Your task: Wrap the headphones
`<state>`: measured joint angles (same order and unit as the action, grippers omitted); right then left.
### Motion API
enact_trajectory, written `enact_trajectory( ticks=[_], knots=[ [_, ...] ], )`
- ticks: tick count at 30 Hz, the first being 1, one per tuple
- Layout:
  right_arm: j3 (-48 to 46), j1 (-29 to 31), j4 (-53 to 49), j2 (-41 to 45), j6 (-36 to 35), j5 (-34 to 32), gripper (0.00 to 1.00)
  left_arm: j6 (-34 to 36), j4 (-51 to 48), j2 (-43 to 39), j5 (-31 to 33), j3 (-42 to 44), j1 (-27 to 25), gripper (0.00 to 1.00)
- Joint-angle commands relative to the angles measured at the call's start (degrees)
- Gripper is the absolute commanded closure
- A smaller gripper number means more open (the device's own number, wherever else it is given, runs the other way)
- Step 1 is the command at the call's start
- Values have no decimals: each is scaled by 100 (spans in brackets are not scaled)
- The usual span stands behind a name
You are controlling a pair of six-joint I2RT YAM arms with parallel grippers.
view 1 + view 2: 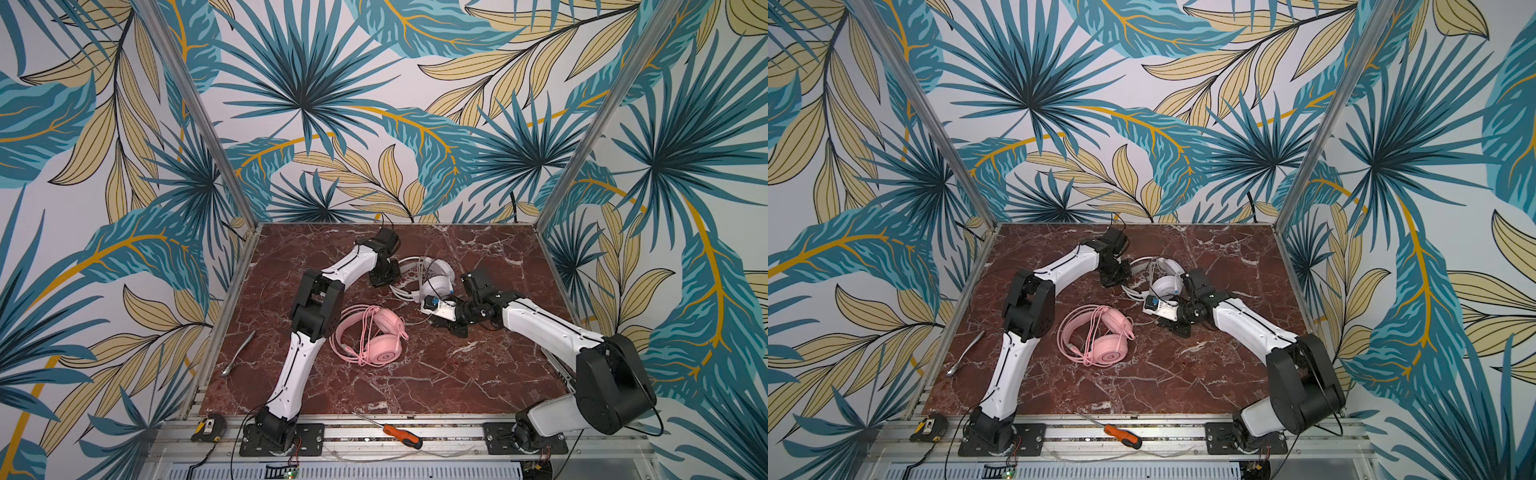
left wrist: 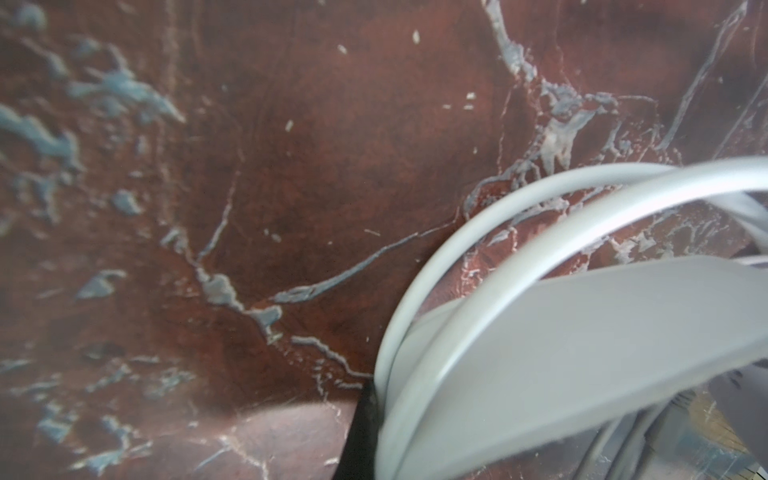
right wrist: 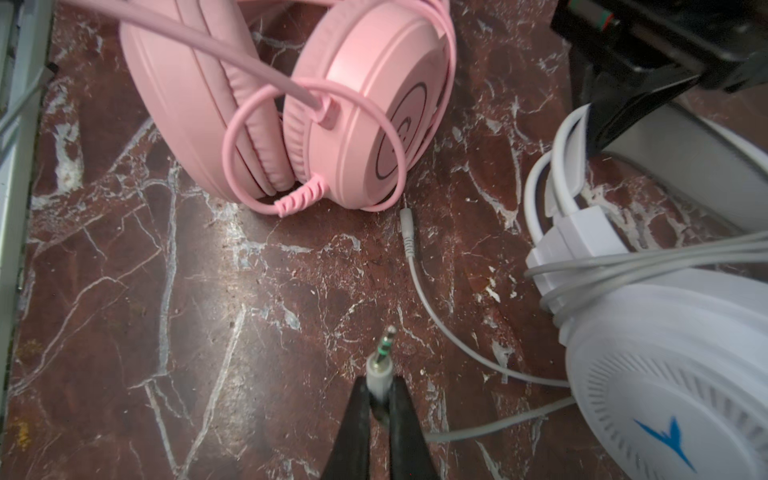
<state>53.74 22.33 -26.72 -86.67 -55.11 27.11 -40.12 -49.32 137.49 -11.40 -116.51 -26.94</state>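
White headset (image 1: 438, 282) sits mid-worktop (image 1: 457, 374), toward the far edge. Pink headset (image 1: 384, 353) lies nearer the front edge, apart from it, with the pink cable (image 3: 227, 151) looped round the cups, so it looks done. The white one is the job in hand

Left gripper (image 1: 388, 280) is pressed together at the white headband (image 2: 582, 332), apparently pinching the band plus a couple of cable turns; the contact is half hidden in the left wrist view. Right gripper (image 3: 379, 388) pinches the plug (image 3: 380, 365) by its white sleeve, metal tip poking out past the jaws. Second plug (image 3: 408, 232) lies loose on the worktop between the two headsets

Handling, as a judgement: the headset is light hollow plastic, so it will slide or tip if the cable is tugged, and the band needs anchoring. The band is springy and the cups are soft, poor places to clamp. White cable (image 3: 457, 345) is thin, limp and slick, likely to spring off its turns unless kept taut. Best hold is the plug sleeve, not the smooth tip, with the band near the cup as anchor
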Motion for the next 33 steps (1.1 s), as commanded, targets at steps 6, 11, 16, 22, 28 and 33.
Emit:
enact_trajectory(
  ticks=[6,11,16,22,28,33],
  knots=[
    [542,209,-429,-653,-561,-447,100,-57,230,406,-9,-166,-133,100],
    [774,336,-720,-1061,-781,-561,96,-70,230,462,-27,-166,-137,100],
    [948,372,-844,-1312,-755,-572,91,-23,229,460,-34,-184,-139,100],
    [1386,405,-1342,-1531,-856,-941,70,-21,229,463,-79,-180,-145,100],
    [1624,407,-1657,-1519,-1240,-1471,59,13,229,464,-110,-180,-164,100],
    [1731,411,-1822,-1616,-1564,-2297,51,44,229,471,-111,-188,-165,100]
  ],
)
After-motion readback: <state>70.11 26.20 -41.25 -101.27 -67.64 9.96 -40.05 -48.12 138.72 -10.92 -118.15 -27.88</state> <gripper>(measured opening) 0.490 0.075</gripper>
